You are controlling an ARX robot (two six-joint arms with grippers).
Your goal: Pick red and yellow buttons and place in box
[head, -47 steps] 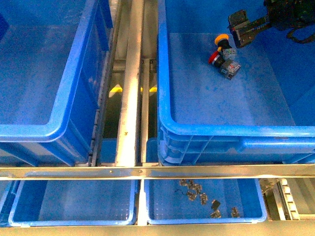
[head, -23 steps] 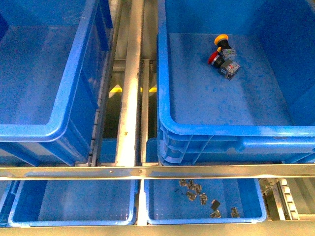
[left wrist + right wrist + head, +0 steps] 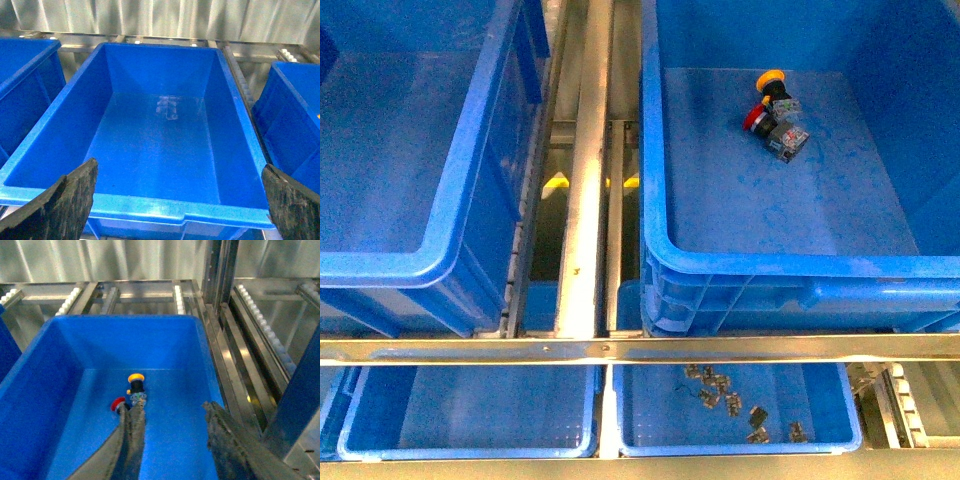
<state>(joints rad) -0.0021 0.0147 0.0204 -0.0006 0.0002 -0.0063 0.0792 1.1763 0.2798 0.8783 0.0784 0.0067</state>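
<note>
The red button (image 3: 756, 119) and the yellow button (image 3: 770, 78) lie side by side on the floor of the large blue box (image 3: 800, 266), near its far wall. Their blocky bodies touch. Neither arm shows in the front view. In the right wrist view my right gripper (image 3: 171, 407) hangs open above the box (image 3: 120, 319), holding nothing. The yellow button (image 3: 136, 378) and red button (image 3: 118, 404) lie just beyond its finger (image 3: 132, 430). My left gripper (image 3: 179, 165) is open over another large blue bin (image 3: 150, 206), which is empty.
A metal rail (image 3: 585, 180) runs between the two big bins. A cross bar (image 3: 640, 348) spans the front. Below it sit two shallow blue trays; the right tray (image 3: 850, 410) holds several small metal parts (image 3: 725, 400). Roller tracks (image 3: 260, 325) flank the box.
One second ago my right gripper stood open beside the yellow button at the box's far right. It has since drawn out of the front view. Both buttons have stayed put.
</note>
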